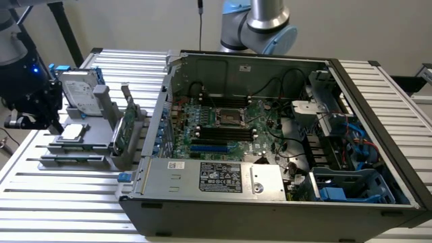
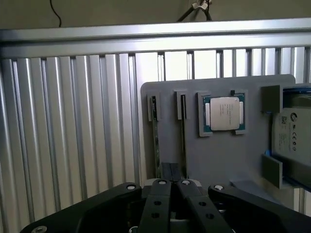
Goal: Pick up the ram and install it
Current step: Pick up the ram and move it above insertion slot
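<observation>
— How far along is this?

— Barely starting, I'd say. On the worktop the open case is lying with the motherboard showing, and its black slots are looking empty. The grey holder is sitting at nine o'clock from the case.

— And the gripper?

— The gripper is hovering over the holder, fingers pressed together, carrying nothing. The ram is standing on edge in its holder slot, so the picking and installing are both waiting.

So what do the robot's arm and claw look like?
The arm is a silver-grey tube with light blue caps on its round joint. The claw is black, made of flat angled bars with small round silver screws. A tiny blue light glows on its dark wrist part.
</observation>
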Robot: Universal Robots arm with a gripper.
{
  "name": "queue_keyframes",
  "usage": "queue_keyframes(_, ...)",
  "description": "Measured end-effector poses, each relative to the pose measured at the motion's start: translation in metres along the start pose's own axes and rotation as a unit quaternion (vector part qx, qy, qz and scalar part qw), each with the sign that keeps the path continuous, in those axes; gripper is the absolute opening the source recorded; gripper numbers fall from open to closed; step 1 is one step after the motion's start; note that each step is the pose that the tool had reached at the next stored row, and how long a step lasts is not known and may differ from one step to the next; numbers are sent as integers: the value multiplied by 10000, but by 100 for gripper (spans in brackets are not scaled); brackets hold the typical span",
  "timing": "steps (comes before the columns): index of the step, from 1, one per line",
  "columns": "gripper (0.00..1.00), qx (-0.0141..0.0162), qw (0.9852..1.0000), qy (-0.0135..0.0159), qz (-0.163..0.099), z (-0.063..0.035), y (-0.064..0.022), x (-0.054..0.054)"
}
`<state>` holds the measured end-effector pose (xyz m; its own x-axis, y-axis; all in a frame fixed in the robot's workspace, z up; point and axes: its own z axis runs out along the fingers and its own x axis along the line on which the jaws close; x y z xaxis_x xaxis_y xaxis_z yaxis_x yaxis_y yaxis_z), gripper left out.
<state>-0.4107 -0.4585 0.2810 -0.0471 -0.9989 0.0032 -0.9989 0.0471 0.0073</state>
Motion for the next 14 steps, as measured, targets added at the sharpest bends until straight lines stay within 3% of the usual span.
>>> queue_keyframes(5, 12, 0, 10000, 1, -27, 28, -32, 16)
queue_keyframes(7, 17, 0, 10000, 1, -53, 45, -39, 27)
queue_keyframes(8, 30, 0, 10000, 1, -65, 56, -42, 31)
queue_keyframes(11, 30, 0, 9999, 1, -104, 120, -45, 37)
queue_keyframes(12, 36, 0, 9999, 1, -115, 139, -45, 38)
queue_keyframes(14, 36, 0, 9999, 1, -143, 174, -46, 40)
